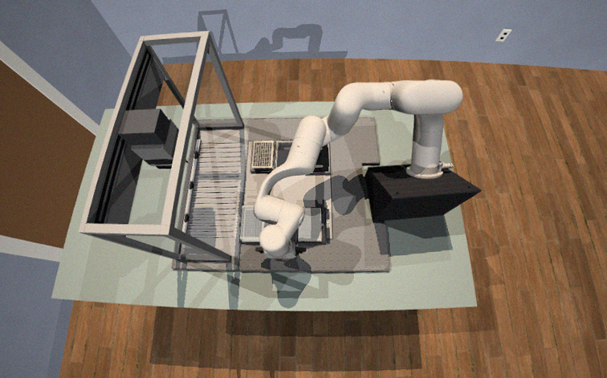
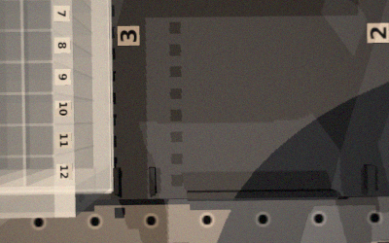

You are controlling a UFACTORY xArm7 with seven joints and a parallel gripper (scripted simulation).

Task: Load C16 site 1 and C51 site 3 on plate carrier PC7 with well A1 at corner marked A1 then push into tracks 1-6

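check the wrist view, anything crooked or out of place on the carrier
nothing stands out: the pale plate beside label 3 sits square to the carrier, the bay between it and label 2 holds nothing, and no spill or damage shows

Wrist view: plate (image 2: 29, 97) lying at left on carrier (image 2: 253, 73), beside label 3 (image 2: 128, 35). Label 2 (image 2: 377, 33) sitting at right. Bare site lying between labels. Row of holes (image 2: 206, 220) running below carrier.

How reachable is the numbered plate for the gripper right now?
Probably yes: the gripper hangs open and empty just beside and above the plate, whose top shows uncovered with nothing over it.
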